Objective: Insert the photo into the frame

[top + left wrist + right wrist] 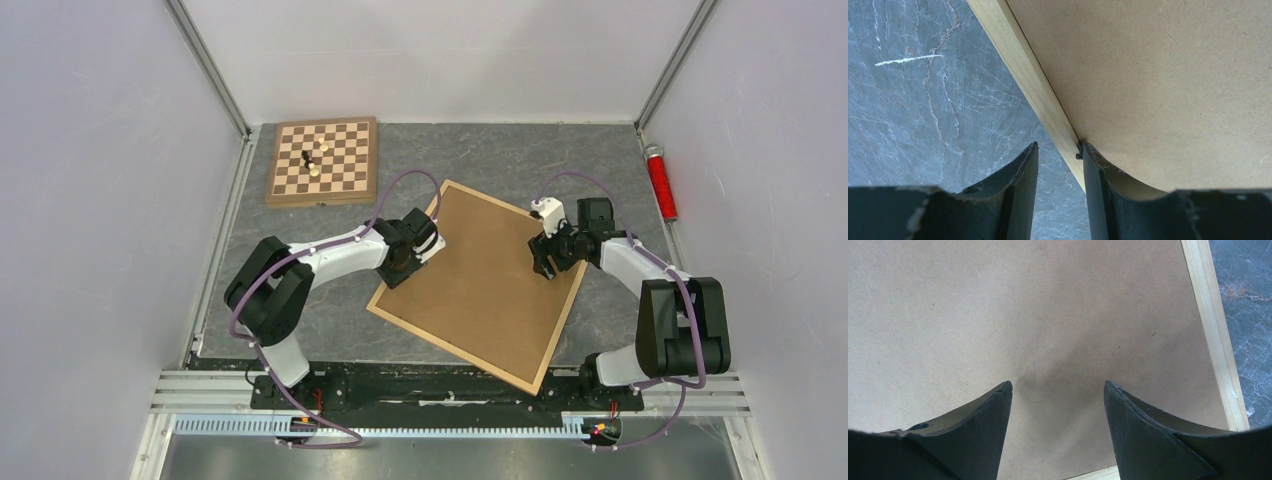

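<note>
Grey table (500, 160): frame (1025, 70) lies back-up, skewed, backing board (1048, 300) fitted; we see no photo. Left gripper (1059, 150) half-open astride its left rail; right gripper (1057, 385) wide above board, near right rail.

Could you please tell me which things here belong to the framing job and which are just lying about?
For the job: frame, face down; brown backing board in it; the photo is not in view.
Lying about: chessboard with a few chess pieces; red cylinder by the right wall.
</note>
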